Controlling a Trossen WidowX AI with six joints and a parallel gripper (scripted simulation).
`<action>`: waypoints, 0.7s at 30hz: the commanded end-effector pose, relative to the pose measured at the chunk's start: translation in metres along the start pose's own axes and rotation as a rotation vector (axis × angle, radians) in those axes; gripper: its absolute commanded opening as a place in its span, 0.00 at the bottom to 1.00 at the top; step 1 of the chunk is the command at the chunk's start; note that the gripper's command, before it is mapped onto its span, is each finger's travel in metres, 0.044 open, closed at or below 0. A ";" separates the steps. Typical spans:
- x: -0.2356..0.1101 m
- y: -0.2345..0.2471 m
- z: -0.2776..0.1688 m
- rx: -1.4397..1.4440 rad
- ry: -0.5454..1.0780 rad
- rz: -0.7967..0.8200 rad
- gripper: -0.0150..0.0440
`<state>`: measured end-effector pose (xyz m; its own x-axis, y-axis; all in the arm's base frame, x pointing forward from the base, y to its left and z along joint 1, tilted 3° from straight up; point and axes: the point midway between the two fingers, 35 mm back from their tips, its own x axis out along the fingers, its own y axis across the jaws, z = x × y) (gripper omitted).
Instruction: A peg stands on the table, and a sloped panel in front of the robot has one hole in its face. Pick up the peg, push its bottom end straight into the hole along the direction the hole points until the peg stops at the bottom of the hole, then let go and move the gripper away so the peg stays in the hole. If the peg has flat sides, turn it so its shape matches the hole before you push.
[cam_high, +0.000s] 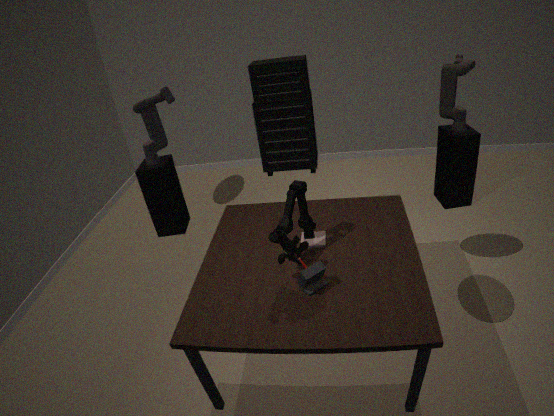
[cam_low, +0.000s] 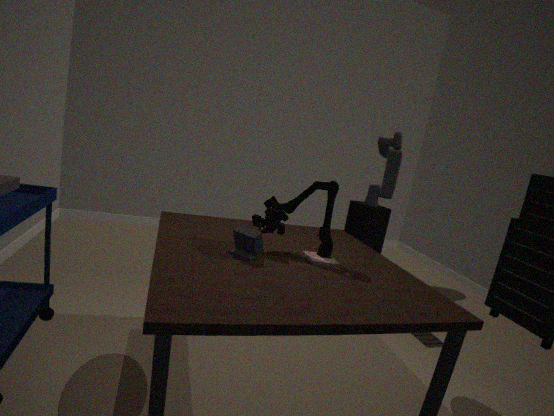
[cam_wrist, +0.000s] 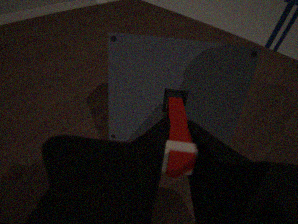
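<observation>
Dim lighting in all three views.

Wrist view: the pincer (cam_wrist: 176, 165) is clamped on a red peg (cam_wrist: 178, 131) with flat sides and a pale band across it near the grip. The two dark fingers fill the lower part of the frame, one on each side of the peg. The peg runs from the lower centre upward, and its far end sits at the mouth of the dark square hole (cam_wrist: 175, 95) in the grey sloped panel (cam_wrist: 140, 75). How deep the tip sits in the hole cannot be told. A shadow covers the right part of the panel face. Small dark dots mark the panel's corners.

Top view: the black arm (cam_high: 295, 210) stands near the centre of the brown bench (cam_high: 350, 300), on a pale base plate (cam_high: 320, 242). It bends down toward the lower part of the frame, where the panel block (cam_high: 312, 277) rests on the bench just below the pincer (cam_high: 295, 257). A short red streak of peg (cam_high: 302, 263) shows between pincer and panel.

Exterior view: the arm (cam_low: 325, 210) reaches leftward from its base, the pincer (cam_low: 265, 222) just right of the panel (cam_low: 247, 240). Only a red speck of the peg is visible here.

Surroundings: a dark drawer cabinet (cam_high: 282, 115) against the far wall, two grey arms on dark pedestals (cam_high: 162, 200) at upper left and upper right, a blue cart (cam_low: 30, 197) at the left edge of the exterior view.
</observation>
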<state>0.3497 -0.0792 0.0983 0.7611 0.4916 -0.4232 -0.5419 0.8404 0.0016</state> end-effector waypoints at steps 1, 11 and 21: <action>-0.001 0.000 0.000 -0.002 0.000 -0.001 0.25; -0.001 0.000 0.000 -0.002 0.000 -0.001 0.25; 0.004 -0.001 -0.001 -0.002 0.000 -0.001 0.25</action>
<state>0.3519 -0.0777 0.0971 0.7603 0.4954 -0.4201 -0.5459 0.8378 -0.0001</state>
